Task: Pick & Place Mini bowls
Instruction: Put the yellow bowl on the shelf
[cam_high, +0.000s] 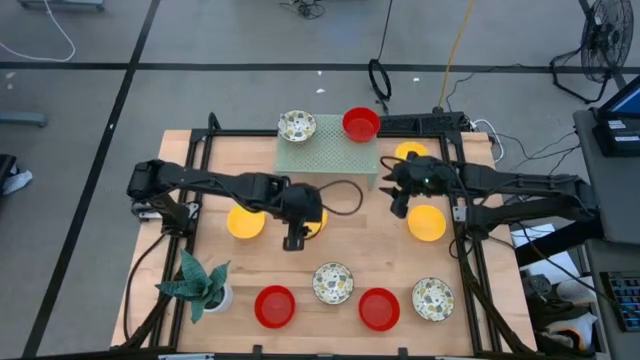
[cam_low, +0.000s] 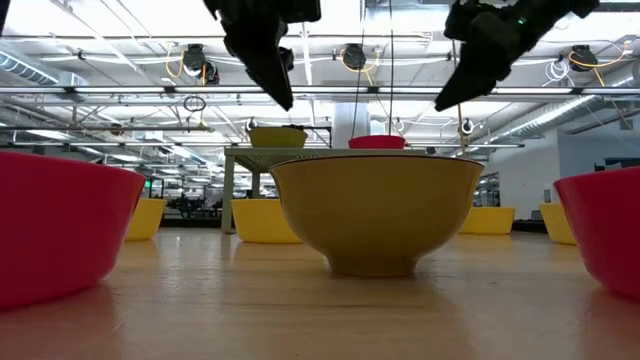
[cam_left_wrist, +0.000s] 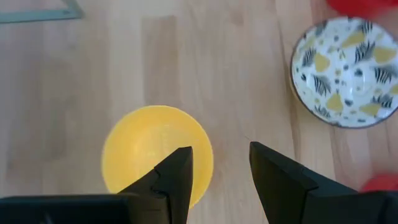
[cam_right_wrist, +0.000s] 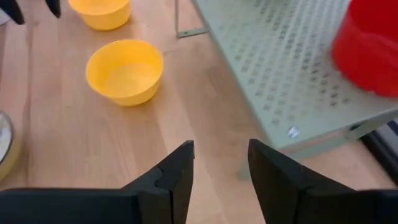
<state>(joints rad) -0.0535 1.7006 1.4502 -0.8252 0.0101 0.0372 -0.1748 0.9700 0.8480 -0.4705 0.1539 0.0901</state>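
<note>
My left gripper (cam_high: 294, 241) (cam_left_wrist: 221, 169) is open and hovers above the table's middle. One finger is over the rim of a yellow mini bowl (cam_left_wrist: 155, 149) (cam_high: 314, 222) and the other over bare wood. A second yellow bowl (cam_high: 245, 222) sits to its left. My right gripper (cam_high: 398, 206) (cam_right_wrist: 221, 163) is open and hangs in the air by the pale green rack's (cam_high: 328, 152) near right corner. Beside it stands another yellow bowl (cam_high: 426, 222). A speckled bowl (cam_high: 297, 126) and a red bowl (cam_high: 360, 124) stand on the rack.
Near the table's front edge stand a red bowl (cam_high: 274, 306), a speckled bowl (cam_high: 332, 283), a red bowl (cam_high: 379, 308) and a speckled bowl (cam_high: 432, 298). A potted plant (cam_high: 205, 285) is at the near left. Another yellow bowl (cam_high: 410, 152) sits right of the rack.
</note>
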